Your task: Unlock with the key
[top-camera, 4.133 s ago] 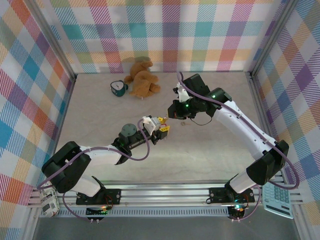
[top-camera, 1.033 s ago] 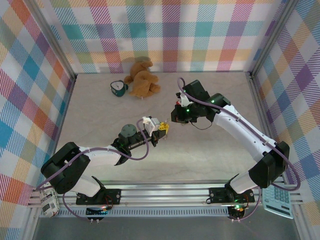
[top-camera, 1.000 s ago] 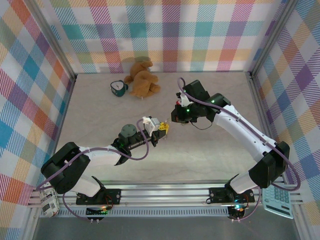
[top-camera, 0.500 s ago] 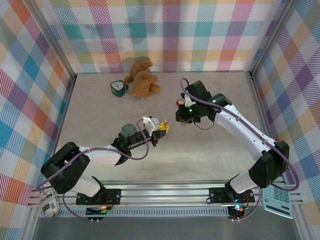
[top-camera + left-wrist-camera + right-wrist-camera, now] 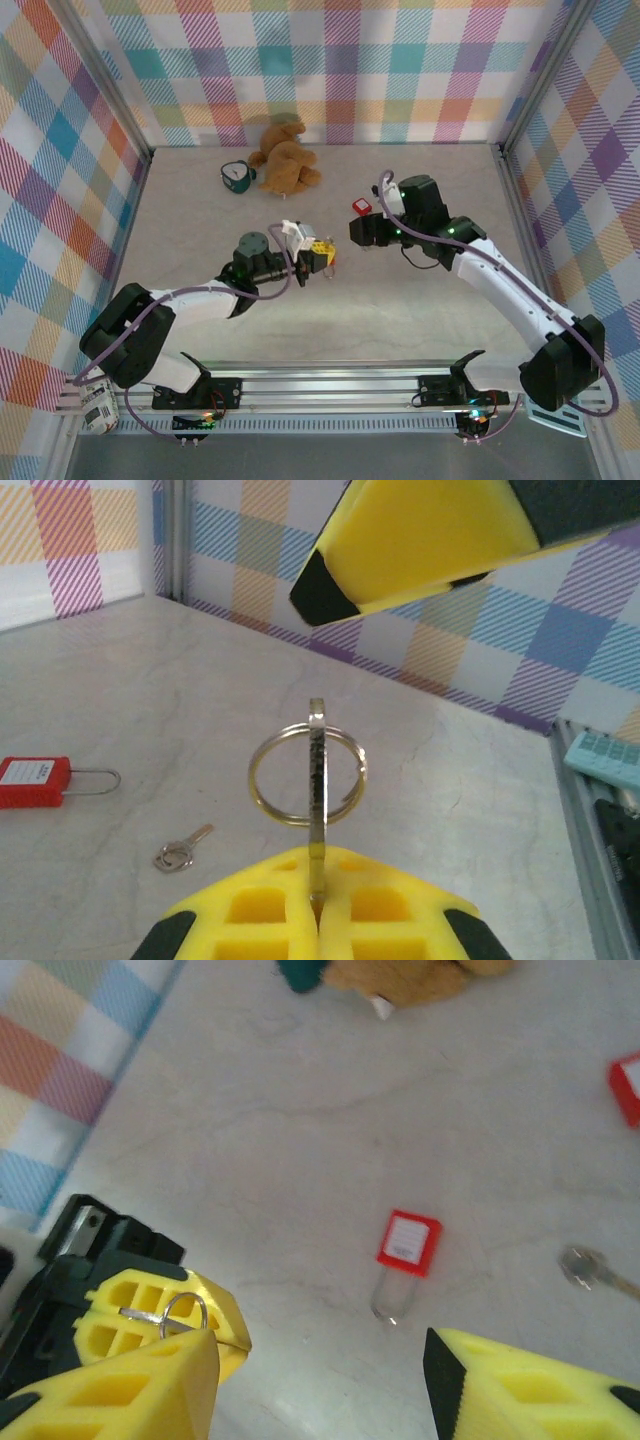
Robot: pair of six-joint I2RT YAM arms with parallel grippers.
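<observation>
My left gripper point(image 5: 320, 252) point(image 5: 317, 885) is shut on the key point(image 5: 317, 810), a thin pale blade standing on edge with a wire ring point(image 5: 307, 777) through its top. It also shows at the lower left of the right wrist view, where the left gripper point(image 5: 165, 1322) holds the key point(image 5: 140, 1313). My right gripper point(image 5: 358, 231) point(image 5: 320, 1385) hangs open and holds nothing, just right of the left one. A red padlock point(image 5: 408, 1242) point(image 5: 361, 207) lies flat on the table with its wire shackle point(image 5: 390, 1298) pointing toward the right gripper.
A second red padlock point(image 5: 35, 780) point(image 5: 627, 1085) and a loose small key point(image 5: 180, 850) point(image 5: 590, 1268) lie on the table. A brown teddy bear point(image 5: 285, 155) and a green clock point(image 5: 236, 177) sit at the back. A calculator point(image 5: 600, 760) lies beyond the table's right edge.
My right gripper has opened and drawn back toward the near right, leaving the key in the left gripper. The left gripper, still on the key, stayed nearly in place.
</observation>
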